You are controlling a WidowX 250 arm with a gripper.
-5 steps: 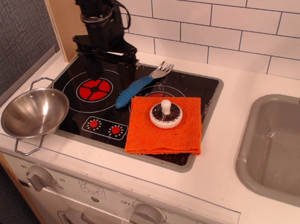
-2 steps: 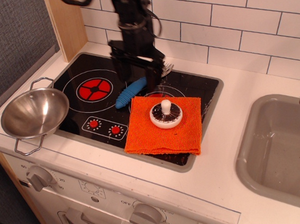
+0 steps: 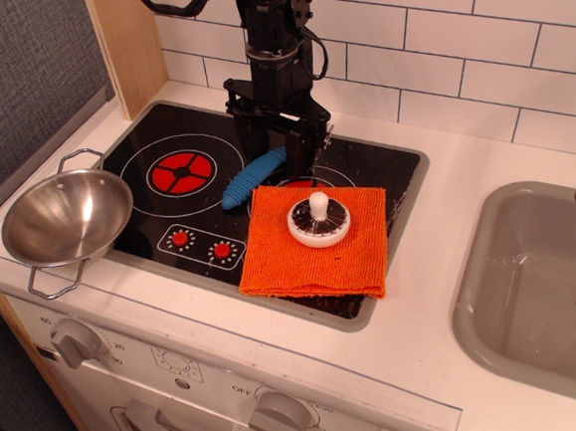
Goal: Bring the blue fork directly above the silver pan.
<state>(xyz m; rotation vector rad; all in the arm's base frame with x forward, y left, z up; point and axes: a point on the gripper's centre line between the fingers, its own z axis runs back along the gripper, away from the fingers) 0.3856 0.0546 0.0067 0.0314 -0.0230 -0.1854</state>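
Observation:
The blue fork (image 3: 251,179) lies flat on the black stovetop, its blue handle pointing front-left. Its silver pronged head is hidden behind my gripper. My gripper (image 3: 279,154) is down over the fork's neck, where handle meets head. The jaws stand open, one finger on each side of the fork. The fork rests on the stove. The silver pan (image 3: 67,217) sits empty at the stove's left front corner, well to the left of the gripper, its two wire handles showing.
An orange cloth (image 3: 343,254) lies on the stove (image 3: 174,135) just right of the fork, with a white round knobbed lid (image 3: 318,218) on it. A grey sink (image 3: 533,286) is at the right. A tiled wall stands behind and a wooden panel (image 3: 124,39) at back left.
My gripper has moved right from above the red left burner to the fork's neck and come down around it. The fork and the pan have not moved.

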